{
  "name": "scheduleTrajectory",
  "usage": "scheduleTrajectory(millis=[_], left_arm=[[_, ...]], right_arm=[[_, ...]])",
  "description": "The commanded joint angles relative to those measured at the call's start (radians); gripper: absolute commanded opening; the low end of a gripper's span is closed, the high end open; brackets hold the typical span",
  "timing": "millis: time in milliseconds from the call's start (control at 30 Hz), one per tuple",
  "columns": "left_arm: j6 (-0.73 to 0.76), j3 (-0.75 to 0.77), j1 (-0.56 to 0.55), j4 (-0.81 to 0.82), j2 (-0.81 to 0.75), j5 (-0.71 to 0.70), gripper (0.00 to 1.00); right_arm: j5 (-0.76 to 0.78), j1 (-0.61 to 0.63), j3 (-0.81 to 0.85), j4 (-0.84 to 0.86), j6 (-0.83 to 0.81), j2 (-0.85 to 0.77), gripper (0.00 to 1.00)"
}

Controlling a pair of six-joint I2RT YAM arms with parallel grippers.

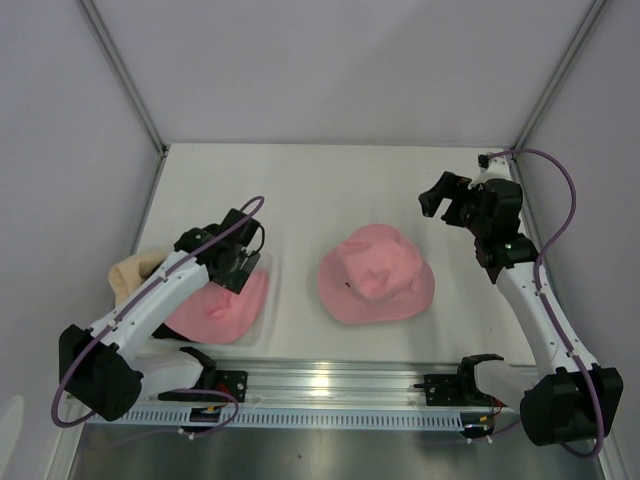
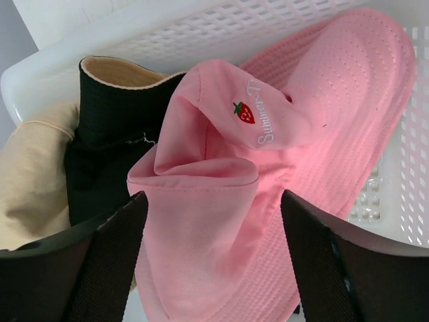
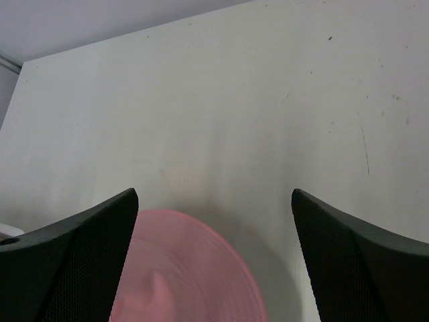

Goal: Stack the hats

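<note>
A pink hat (image 1: 375,273) lies flat on the table's middle; its brim shows in the right wrist view (image 3: 188,275). A second pink hat (image 1: 222,305), crumpled, with a strawberry and white script (image 2: 268,127), lies in the tray at the left. A black hat (image 2: 114,134) and a beige hat (image 1: 135,272) (image 2: 30,174) lie beside it. My left gripper (image 1: 238,262) (image 2: 213,221) is open, its jaws either side of a fold of the crumpled pink hat. My right gripper (image 1: 445,200) (image 3: 214,215) is open and empty, raised at the right.
The white perforated tray (image 2: 201,27) (image 1: 268,300) holds the left hats. White walls enclose the table on three sides. A metal rail (image 1: 330,385) runs along the near edge.
</note>
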Motion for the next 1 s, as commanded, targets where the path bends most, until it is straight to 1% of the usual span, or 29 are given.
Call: scheduleTrajectory(millis=[0,133,200,267,300,333,400,433,467,533,567,600,633,700,733,767,800,833,867,900,933,967], left_arm=[[0.037,-0.019,0.003,0.028,0.002,0.03,0.81],[0.032,-0.024,0.004,0.026,0.049,0.019,0.74],[0.034,-0.026,0.004,0.026,0.06,0.019,0.75],[0.034,-0.026,0.006,0.025,0.056,0.018,0.78],[0.037,-0.029,0.009,0.028,0.051,0.019,0.78],[0.043,-0.036,0.018,0.031,0.037,0.016,0.74],[0.085,-0.076,0.018,0.048,0.016,-0.02,0.73],[0.089,-0.158,0.018,0.058,-0.018,-0.043,0.76],[0.093,-0.188,0.017,0.065,-0.047,-0.054,0.77],[0.101,-0.219,-0.005,0.074,-0.136,-0.015,0.76],[0.097,-0.208,0.001,0.069,-0.227,-0.011,0.74],[0.092,-0.208,0.011,0.066,-0.263,-0.034,0.71],[0.096,-0.208,0.027,0.051,-0.289,-0.063,0.65],[0.101,-0.228,0.026,0.06,-0.331,-0.045,0.61],[0.101,-0.231,0.023,0.075,-0.333,-0.036,0.5],[0.101,-0.23,0.021,0.085,-0.323,-0.041,0.45],[0.101,-0.228,0.018,0.092,-0.316,-0.047,0.36],[0.1,-0.225,0.014,0.108,-0.307,-0.057,0.29],[0.093,-0.213,0.011,0.118,-0.291,-0.065,0.18],[0.086,-0.208,0.008,0.131,-0.284,-0.077,0.01],[0.083,-0.199,0.001,0.137,-0.276,-0.085,0.01],[0.087,-0.187,0.0,0.144,-0.271,-0.059,0.01]], right_arm=[[-0.002,-0.005,0.006,0.046,0.008,0.002,1.0],[0.001,-0.006,0.003,0.043,0.008,0.004,0.99],[0.004,-0.008,0.003,0.041,0.006,0.004,1.0],[0.006,-0.01,0.001,0.041,0.006,0.005,0.99],[0.007,-0.011,0.001,0.041,0.008,0.008,0.99],[0.009,-0.011,0.001,0.043,0.008,0.01,0.99],[0.007,-0.011,-0.001,0.043,0.011,0.014,0.99],[0.006,-0.013,-0.001,0.041,0.011,0.019,0.99],[0.006,-0.013,-0.001,0.043,0.013,0.021,0.99],[0.006,-0.014,-0.001,0.044,0.014,0.024,0.99],[0.004,-0.014,-0.001,0.049,0.019,0.028,0.99],[0.004,-0.016,-0.002,0.055,0.02,0.031,1.0],[0.0,-0.016,-0.002,0.056,0.025,0.034,0.99],[-0.004,-0.017,-0.001,0.059,0.028,0.042,1.0],[-0.007,-0.019,0.001,0.056,0.031,0.044,0.99],[-0.007,-0.02,0.004,0.055,0.033,0.042,0.99],[-0.01,-0.02,0.004,0.055,0.036,0.039,0.99],[-0.011,-0.02,0.004,0.053,0.036,0.037,1.0],[-0.011,-0.02,0.004,0.052,0.036,0.025,1.0],[-0.01,-0.02,0.001,0.055,0.037,0.021,0.99],[-0.007,-0.02,-0.001,0.056,0.039,0.014,0.99],[-0.007,-0.022,-0.004,0.056,0.039,0.01,0.99]])
